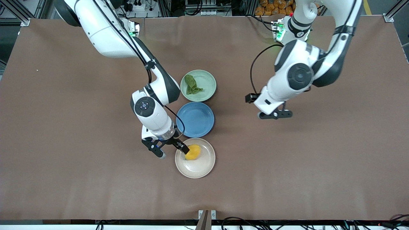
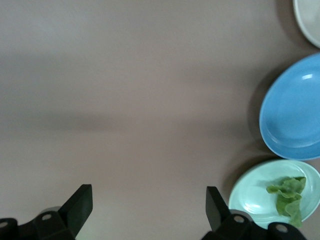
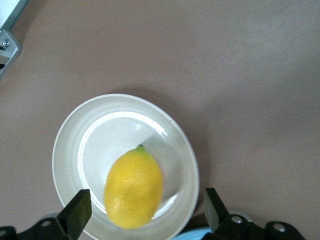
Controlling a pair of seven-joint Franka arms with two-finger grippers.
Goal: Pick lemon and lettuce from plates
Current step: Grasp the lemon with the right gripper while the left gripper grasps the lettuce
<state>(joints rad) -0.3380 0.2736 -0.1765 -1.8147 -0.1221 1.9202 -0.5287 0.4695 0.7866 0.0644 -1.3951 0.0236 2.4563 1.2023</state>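
The yellow lemon (image 1: 193, 152) lies on the beige-cream plate (image 1: 198, 168), the plate nearest the front camera. My right gripper (image 1: 174, 152) is open and low over that plate's edge, with one finger beside the lemon. In the right wrist view the lemon (image 3: 133, 187) lies between the open gripper (image 3: 145, 210) fingers on the plate (image 3: 100, 132). The dark-green lettuce (image 1: 191, 85) lies on the pale green plate (image 1: 207, 83), farthest from the camera. My left gripper (image 1: 275, 114) is open and empty over bare table toward the left arm's end. Its wrist view shows the gripper (image 2: 148, 205), lettuce (image 2: 289, 195) and green plate (image 2: 252, 197).
An empty blue plate (image 1: 195, 119) sits between the green and beige plates; it also shows in the left wrist view (image 2: 295, 110). The brown table (image 1: 303, 166) spreads wide on both sides of the row of plates.
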